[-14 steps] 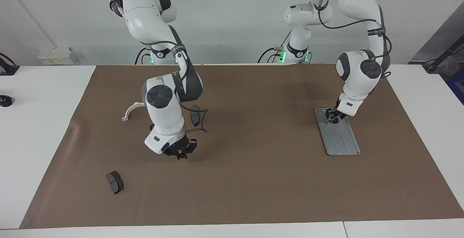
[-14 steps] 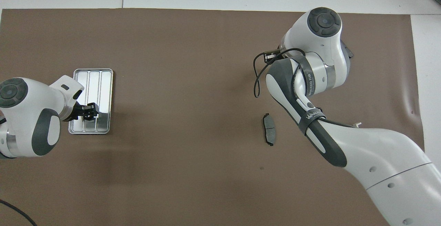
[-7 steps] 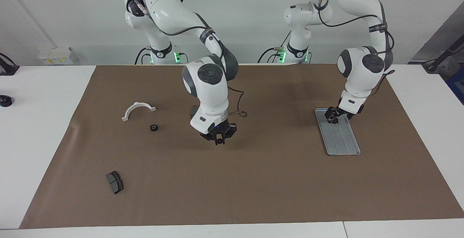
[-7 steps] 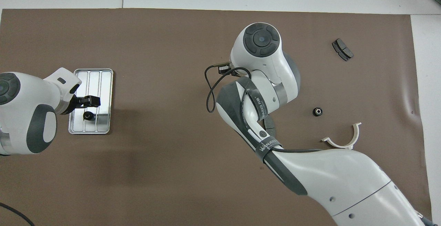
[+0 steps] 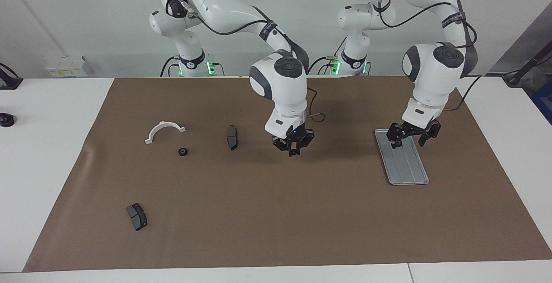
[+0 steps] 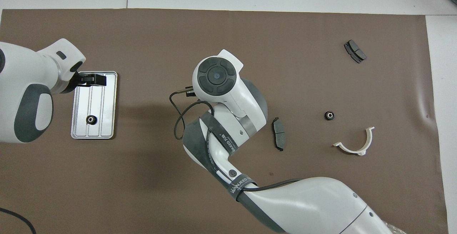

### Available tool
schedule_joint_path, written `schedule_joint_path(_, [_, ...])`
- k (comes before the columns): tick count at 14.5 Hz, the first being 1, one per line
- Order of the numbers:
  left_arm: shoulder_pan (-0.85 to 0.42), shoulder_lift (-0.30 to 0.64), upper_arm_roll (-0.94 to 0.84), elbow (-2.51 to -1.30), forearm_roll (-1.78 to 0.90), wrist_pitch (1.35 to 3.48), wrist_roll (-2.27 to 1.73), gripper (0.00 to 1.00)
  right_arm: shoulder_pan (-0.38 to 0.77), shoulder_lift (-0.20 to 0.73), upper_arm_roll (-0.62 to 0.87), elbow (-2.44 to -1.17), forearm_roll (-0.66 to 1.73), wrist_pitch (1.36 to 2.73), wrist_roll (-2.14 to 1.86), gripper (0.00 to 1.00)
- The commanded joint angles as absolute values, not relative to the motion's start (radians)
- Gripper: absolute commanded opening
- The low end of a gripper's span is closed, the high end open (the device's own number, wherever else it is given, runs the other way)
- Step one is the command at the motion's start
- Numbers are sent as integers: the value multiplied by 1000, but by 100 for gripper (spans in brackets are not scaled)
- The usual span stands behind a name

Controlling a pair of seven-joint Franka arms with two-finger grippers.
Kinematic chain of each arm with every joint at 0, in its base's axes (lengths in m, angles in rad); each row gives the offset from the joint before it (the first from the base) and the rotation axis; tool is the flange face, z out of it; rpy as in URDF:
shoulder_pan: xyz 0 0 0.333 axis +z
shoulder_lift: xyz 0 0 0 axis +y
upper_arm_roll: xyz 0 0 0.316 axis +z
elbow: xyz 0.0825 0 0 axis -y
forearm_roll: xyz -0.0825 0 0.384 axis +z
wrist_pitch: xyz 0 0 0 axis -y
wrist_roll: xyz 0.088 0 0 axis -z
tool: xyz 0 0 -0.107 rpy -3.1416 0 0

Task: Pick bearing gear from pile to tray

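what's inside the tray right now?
One black gear lies in the tray, at the end nearer the robots. The open left gripper hangs over the tray's other end and covers a corner of the ridged floor there; the rest is bare.

Black gear (image 6: 91, 120) flat in silver ridged tray (image 6: 109, 105), another gear (image 6: 329, 115) beside white bracket (image 6: 354, 145)

One gear (image 6: 91, 120) lies in the tray (image 6: 109, 102) at the left arm's end of the table (image 6: 178, 34); a second gear (image 6: 329, 115) lies near the bracket (image 6: 353, 148), toward the right arm's end
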State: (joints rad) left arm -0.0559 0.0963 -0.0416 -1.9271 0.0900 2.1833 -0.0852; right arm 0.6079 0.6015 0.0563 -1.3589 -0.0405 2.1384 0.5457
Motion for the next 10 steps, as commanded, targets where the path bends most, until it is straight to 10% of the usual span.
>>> schedule_joint_path(1, [-72, 77, -44, -1815, 95, 2031, -72, 100, 623, 629, 58, -1347, -29, 2161, 561, 0])
schedule_joint_path(10, [-64, -65, -40, -1729, 14, 1803, -46, 100, 604, 650, 58, -1436, -41, 2238, 549, 0])
